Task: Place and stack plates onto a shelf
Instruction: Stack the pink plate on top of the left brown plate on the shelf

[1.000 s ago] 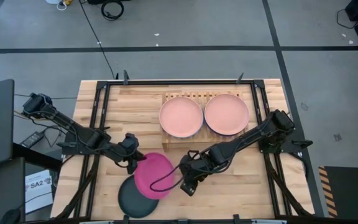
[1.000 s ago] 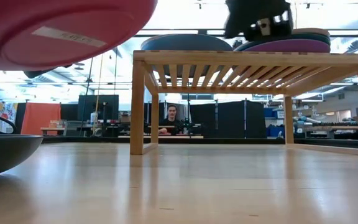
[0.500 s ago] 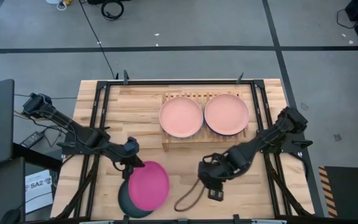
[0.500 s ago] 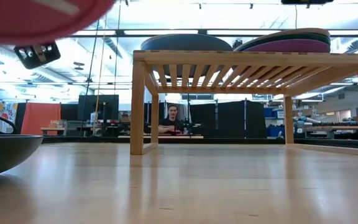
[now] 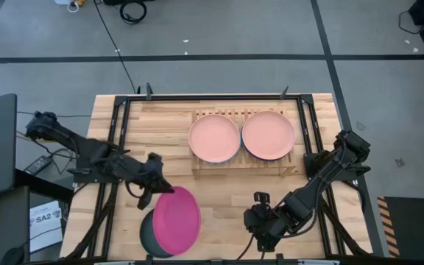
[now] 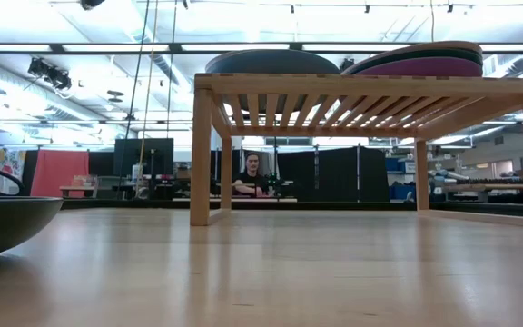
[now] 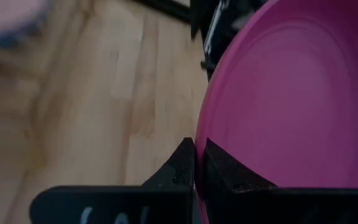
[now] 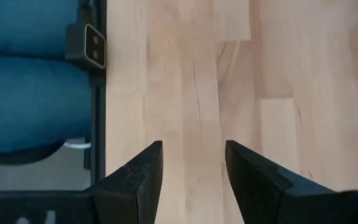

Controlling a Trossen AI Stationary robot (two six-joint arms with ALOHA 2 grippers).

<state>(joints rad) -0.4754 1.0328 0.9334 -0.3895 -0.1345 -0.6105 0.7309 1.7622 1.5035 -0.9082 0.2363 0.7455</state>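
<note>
My left gripper is shut on a magenta plate, held tilted over a charcoal plate that rests on the table near its near left corner. The wooden shelf at the far middle carries two stacks, each topped by a salmon plate. The low view shows a dark teal plate and a purple one in those stacks. My right gripper hangs open over bare table near the near edge, nothing between its fingers. My left gripper pinches the magenta plate's rim between its two fingers, on the plate's far left side. The fingers come from the table's left, slanting down. The plate is lifted clear and tilted, above the charcoal plate.
Black frame rails run along the table's left and right sides. Bare wood lies between the shelf and the near edge. Something blue shows beyond the table's edge in the right wrist view. A person sits far behind the table.
My left gripper has risen with the magenta plate, tipped it and carried it a little toward the near left, over the charcoal plate; it has left the low view upward. My right gripper has drawn away from the plate toward the table's right and near edge.
</note>
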